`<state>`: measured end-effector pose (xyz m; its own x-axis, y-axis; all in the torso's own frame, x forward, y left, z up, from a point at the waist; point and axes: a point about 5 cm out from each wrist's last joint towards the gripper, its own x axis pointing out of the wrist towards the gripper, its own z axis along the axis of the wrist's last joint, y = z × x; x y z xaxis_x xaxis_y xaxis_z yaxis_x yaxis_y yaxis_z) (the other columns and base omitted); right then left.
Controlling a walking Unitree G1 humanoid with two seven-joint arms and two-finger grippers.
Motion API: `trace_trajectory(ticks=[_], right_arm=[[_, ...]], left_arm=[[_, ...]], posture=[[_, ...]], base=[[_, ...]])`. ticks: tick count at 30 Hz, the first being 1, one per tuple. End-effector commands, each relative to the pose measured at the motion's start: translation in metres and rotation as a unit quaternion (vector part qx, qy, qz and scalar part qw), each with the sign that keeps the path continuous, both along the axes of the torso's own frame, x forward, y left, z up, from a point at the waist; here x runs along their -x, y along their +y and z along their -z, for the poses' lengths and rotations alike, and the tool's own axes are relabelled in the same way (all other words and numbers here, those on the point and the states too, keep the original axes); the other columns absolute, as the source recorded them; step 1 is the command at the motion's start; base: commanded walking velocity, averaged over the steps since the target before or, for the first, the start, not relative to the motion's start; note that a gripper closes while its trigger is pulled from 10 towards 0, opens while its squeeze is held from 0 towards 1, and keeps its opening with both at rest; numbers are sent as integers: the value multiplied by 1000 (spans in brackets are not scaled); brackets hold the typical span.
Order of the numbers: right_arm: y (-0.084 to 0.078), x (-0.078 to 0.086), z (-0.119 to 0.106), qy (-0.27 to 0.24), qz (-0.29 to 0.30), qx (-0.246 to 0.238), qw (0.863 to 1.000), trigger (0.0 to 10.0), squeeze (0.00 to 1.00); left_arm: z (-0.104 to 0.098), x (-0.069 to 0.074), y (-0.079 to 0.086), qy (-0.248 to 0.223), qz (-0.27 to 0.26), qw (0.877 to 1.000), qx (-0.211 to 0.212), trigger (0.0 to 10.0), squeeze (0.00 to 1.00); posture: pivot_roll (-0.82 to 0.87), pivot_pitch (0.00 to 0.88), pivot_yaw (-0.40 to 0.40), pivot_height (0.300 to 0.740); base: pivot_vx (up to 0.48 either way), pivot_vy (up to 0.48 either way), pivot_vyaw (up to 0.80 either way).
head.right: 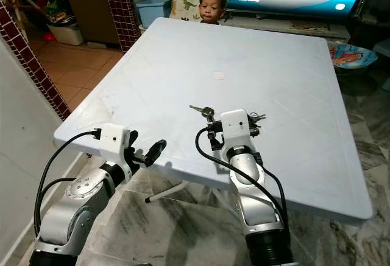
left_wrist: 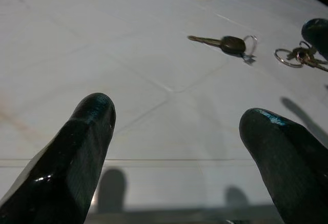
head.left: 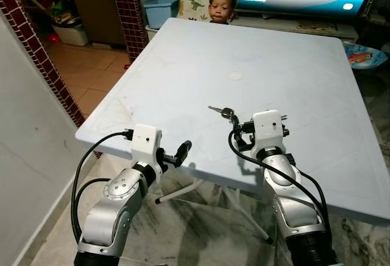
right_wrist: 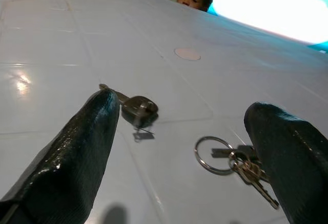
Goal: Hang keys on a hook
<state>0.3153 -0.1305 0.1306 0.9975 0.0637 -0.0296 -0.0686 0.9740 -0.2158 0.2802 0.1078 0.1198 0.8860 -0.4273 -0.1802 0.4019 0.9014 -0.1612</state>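
Keys [right_wrist: 246, 170] between wide-open fingers of right hand [right_wrist: 189, 147], ungripped.
Lower onto worktop [head.left: 183, 59], close on ring [right_wrist: 212, 155]; left hand [left_wrist: 174, 131] open, empty.

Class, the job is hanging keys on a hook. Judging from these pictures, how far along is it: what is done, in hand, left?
Done: nothing is hung; the single dark-headed key and the bunch of keys on a silver ring lie on the pale white plastic table. In hand: the right gripper, open, hovers low over both. The left gripper is open at the table's near edge. Left: grasping, carrying, hanging; I see no hook.
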Motion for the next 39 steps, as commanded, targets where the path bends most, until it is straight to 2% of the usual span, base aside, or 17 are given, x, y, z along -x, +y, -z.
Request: trace_trajectory(ticks=[1, 3, 4, 5, 6, 11, 24, 26, 27, 32, 39], right_arm=[[1, 1, -4, -11, 4, -3, 1000, 10000, 651], [1, 1, -4, -11, 5, -3, 1000, 10000, 455], [1, 1, -4, -11, 6, -2, 1000, 10000, 263], [0, 1, -4, -11, 7, -2, 1000, 10000, 129], [0, 1, -4, -11, 7, -2, 1000, 10000, 110], [-2, 0, -5, -12, 12, 0, 1000, 10000, 82], [-13, -4, -5, -11, 55, 13, 998, 10000, 63], [-13, -4, -6, -12, 56, 16, 998, 10000, 47], [-13, -4, -6, -11, 56, 17, 998, 10000, 0], [-13, -5, -6, -11, 55, 18, 998, 10000, 0], [-11, -5, -5, -10, 53, 20, 998, 10000, 0]], left_arm=[[2, 0, 3, 2, -3, 1000, -10, 10000, 0], [2, 0, 3, 2, -2, 1000, -11, 10000, 0], [2, 0, 2, 2, -2, 1000, -11, 10000, 0], [2, 0, 2, 2, -2, 1000, -11, 10000, 0], [2, 0, 2, 2, -2, 1000, -11, 10000, 0], [1, -1, 2, 0, -1, 1000, -9, 10000, 0], [-2, 1, -2, -14, 17, 1000, -5, 10000, 0], [-2, 1, -3, -15, 18, 1000, -4, 10000, 0], [-2, 1, -3, -15, 19, 1000, -3, 10000, 0], [-3, 2, -3, -16, 21, 1000, 2, 10000, 0], [-3, 2, -3, -15, 22, 1000, 7, 10000, 0]], posture=[[-16, 49, 44, 740], [-16, 49, 44, 740], [-16, 49, 44, 740], [-16, 49, 44, 740], [-16, 50, 45, 740], [-17, 51, 46, 740], [-17, 54, 47, 740], [-18, 56, 45, 740], [-18, 56, 45, 740], [-19, 56, 43, 740], [-21, 57, 42, 740]], base=[[0, 480, 0], [0, 480, 0], [0, 480, 0], [0, 480, 0], [0, 480, 0], [0, 469, 0], [0, 0, 0], [0, 0, 0], [0, 0, -506], [0, 0, -683], [0, 0, -71]])
